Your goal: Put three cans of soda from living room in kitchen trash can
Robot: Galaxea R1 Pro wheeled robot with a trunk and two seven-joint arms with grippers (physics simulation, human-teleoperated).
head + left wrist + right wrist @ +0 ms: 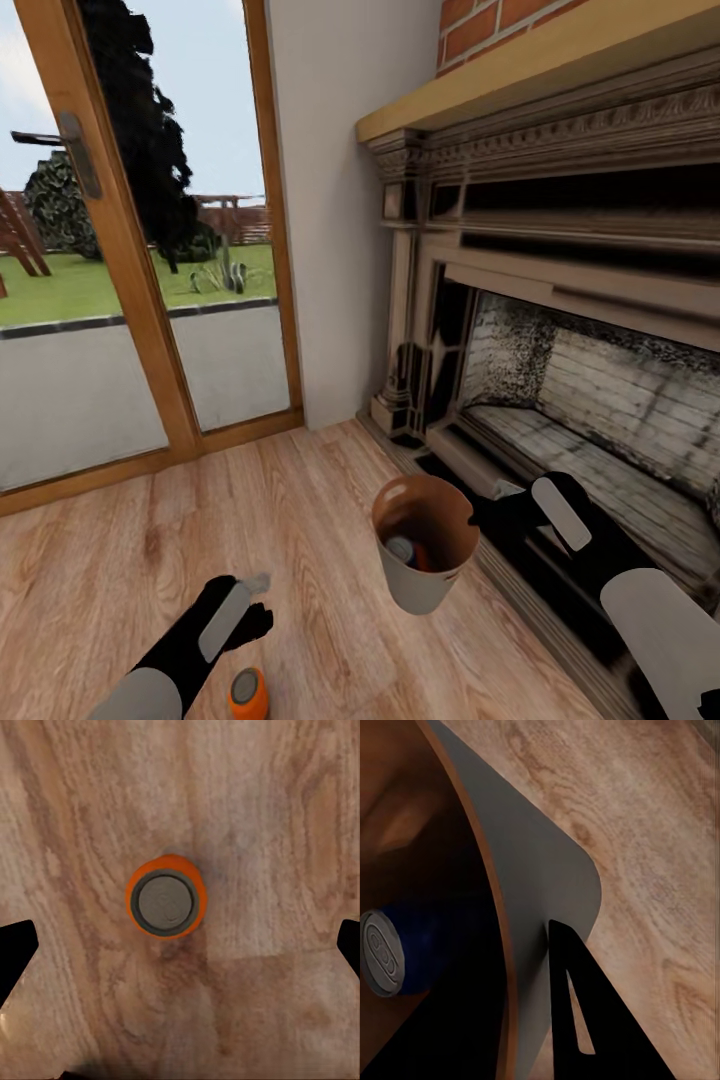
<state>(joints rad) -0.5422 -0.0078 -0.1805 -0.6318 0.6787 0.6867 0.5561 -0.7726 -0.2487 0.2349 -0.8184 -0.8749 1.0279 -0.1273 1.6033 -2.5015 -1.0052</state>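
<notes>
By the fireplace (560, 330): right gripper (490, 513) clamps the tash can (425, 585) rim, cans inside.
Left gripper (180, 945): spread wide above the orange can of soda (166, 896).
Risk: an off-centre descent could topple it.

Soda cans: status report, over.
Right tool shut on trash can, held off floor; cans inside. Left tool open above upright orange can on floor. Nothing in the way.

Cans and bin by the fireplace

One orange can of soda (248, 694) is standing upright on the wood floor, silver top facing up; the pale grey tash can (424, 585) is hanging clear of the floor, brown inside showing; a dark blue can (397, 952) is lying inside it with something orange beside it.
</notes>
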